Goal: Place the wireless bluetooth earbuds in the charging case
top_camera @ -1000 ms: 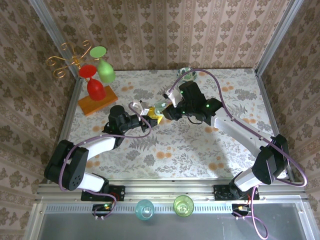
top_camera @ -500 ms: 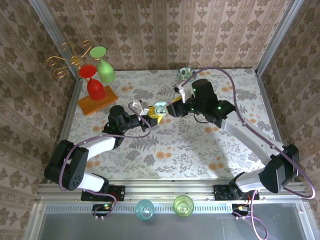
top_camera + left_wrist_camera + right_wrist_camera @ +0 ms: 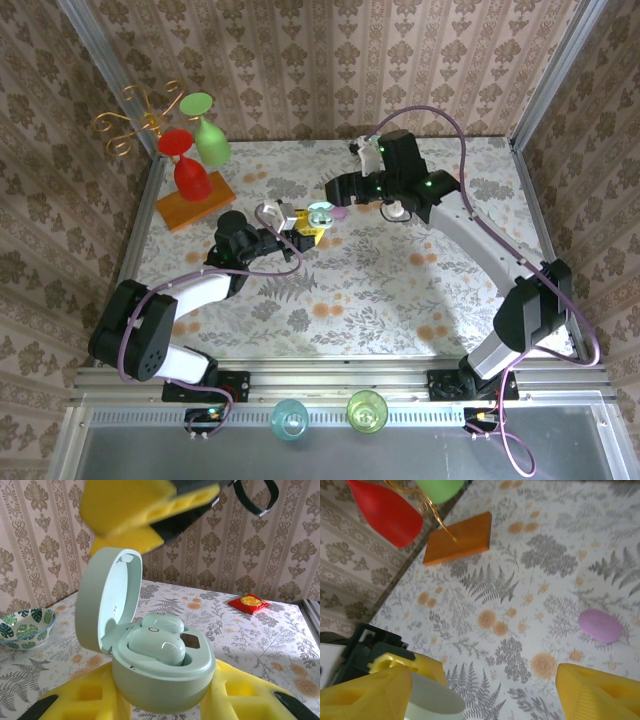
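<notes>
A floral-patterned worktop (image 3: 400, 290) carries two robot arms reaching toward its middle. At the far left corner a gilt wire stand on an orange wooden base (image 3: 196, 208) hangs a red glass (image 3: 186, 168) and a green glass (image 3: 208, 132); a leaf-printed bowl (image 3: 25, 625) sits by the back wall. The left gripper (image 3: 305, 230) is clenched on a mint-green charging case (image 3: 162, 680), gripping its lower shell between yellow fingers (image 3: 250, 700) and holding it clear of the cloth with the lid tipped up and open. The right gripper (image 3: 482, 680) hangs released just beyond the case, its fingers spread wide with nothing between them. A lilac pebble-shaped piece (image 3: 600, 625) lies on the cloth just beside the case. Two mint-green earbuds (image 3: 156, 647) sit side by side in the case's wells, next to a small dark panel (image 3: 195, 641) whose marks are too blurred to read.
</notes>
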Robot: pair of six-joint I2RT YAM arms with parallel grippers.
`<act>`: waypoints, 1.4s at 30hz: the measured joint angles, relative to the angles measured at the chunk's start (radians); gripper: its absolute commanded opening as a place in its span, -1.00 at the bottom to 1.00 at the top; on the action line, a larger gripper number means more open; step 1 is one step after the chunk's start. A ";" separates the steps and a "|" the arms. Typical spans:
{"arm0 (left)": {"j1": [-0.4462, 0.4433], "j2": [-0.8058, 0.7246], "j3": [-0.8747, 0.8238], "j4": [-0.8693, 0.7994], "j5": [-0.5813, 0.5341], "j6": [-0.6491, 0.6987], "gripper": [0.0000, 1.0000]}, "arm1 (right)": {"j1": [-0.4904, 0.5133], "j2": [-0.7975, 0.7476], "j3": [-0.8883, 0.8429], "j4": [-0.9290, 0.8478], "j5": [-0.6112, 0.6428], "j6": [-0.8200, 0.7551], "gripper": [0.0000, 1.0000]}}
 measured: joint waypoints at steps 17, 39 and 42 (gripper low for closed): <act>0.000 0.002 -0.006 0.018 -0.014 -0.001 -0.49 | -0.061 -0.110 -0.192 0.090 -0.152 0.137 0.54; 0.000 0.011 -0.006 0.138 -0.053 -0.053 -0.49 | -0.034 0.058 -0.587 1.365 -0.511 1.259 0.01; 0.000 0.011 -0.006 0.139 -0.053 -0.053 -0.48 | -0.035 0.075 -0.597 1.424 -0.511 1.311 -0.28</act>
